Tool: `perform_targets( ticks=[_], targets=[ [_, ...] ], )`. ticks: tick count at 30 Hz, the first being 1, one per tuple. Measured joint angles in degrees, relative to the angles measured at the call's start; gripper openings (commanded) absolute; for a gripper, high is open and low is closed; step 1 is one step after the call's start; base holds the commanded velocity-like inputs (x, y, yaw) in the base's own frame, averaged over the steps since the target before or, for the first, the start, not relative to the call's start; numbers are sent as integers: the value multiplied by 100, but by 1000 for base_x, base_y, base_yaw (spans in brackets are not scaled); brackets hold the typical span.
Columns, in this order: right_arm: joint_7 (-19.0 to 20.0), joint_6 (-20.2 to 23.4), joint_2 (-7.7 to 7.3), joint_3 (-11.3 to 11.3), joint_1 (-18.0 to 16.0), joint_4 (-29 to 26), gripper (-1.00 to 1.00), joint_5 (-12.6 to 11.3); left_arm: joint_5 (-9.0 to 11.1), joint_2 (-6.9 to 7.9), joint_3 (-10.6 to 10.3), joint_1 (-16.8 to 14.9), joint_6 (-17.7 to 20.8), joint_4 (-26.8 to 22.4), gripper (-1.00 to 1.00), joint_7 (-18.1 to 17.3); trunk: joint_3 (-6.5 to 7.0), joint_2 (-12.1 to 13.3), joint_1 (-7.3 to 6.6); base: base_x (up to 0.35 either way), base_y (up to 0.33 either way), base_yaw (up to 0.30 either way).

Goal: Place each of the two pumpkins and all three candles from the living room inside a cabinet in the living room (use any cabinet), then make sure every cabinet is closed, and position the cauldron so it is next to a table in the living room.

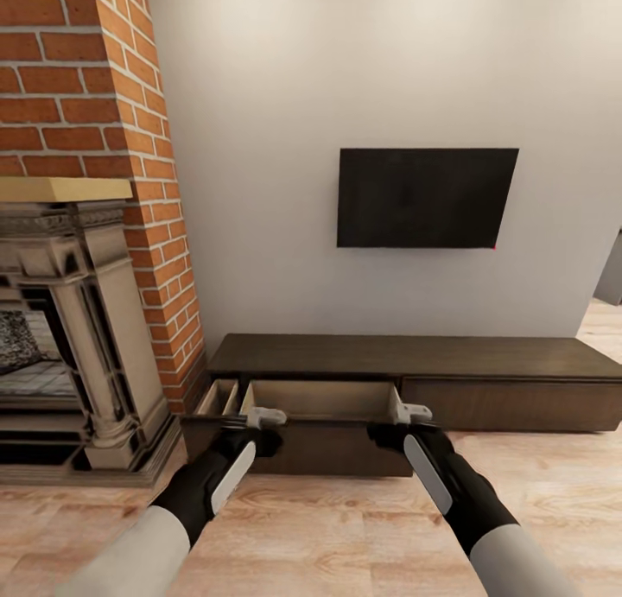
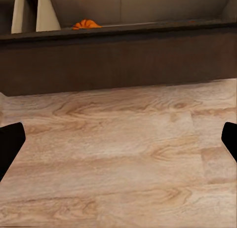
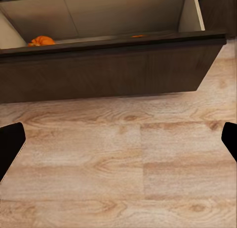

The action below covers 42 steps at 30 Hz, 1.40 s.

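Left claw (image 1: 266, 418) and right claw (image 1: 411, 414), head view: both hang at the front edge of the pulled-out drawer (image 1: 320, 400) of the cabinet (image 1: 484, 358), one toward each end of the dark drawer front; whether either touches the wood cannot be told. In each wrist view the two black fingertips (image 2: 11, 144) sit at opposite edges of the picture with bare floor (image 2: 123, 159) between them, so both claws are released and grasp nothing.

Drawer: open, with pale beige interior walls and a dark-brown front panel. In the right wrist view a pumpkin (image 3: 42, 40) lies inside it near one end, just behind the front panel, and a second orange sliver (image 3: 138, 36) shows further along the same edge; it is too little to identify. The left wrist view shows the top of an orange pumpkin (image 2: 86, 24) rising over the drawer front. A narrower compartment (image 1: 218, 397) to the left of the drawer is also open.

Cabinet: a long, low, dark-brown unit standing against the white wall (image 1: 259, 148), its right-hand section shut. A black screen (image 1: 425, 197) is mounted on the wall above it.

Surroundings: a beige stone fireplace (image 1: 82, 320) set against red brick (image 1: 78, 70) stands to the left of the cabinet. The floor is light wood planking.
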Motion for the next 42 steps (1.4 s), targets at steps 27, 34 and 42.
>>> perform_targets(
  ticks=[27,34,42],
  targets=[
    [33,-2267,60,99,897,602,100,22,25,156,-39,663,-3059,1492,100,-12,324,724,-396,0,0,0],
    [0,-3099,81,551,910,1341,100,28,9,157,-34,676,-3931,1939,100,0,324,723,-396,0,0,0],
    [15,-3253,220,740,910,1807,100,32,13,151,-34,671,-4484,2312,100,-3,324,723,-396,0,0,0]
  ],
)
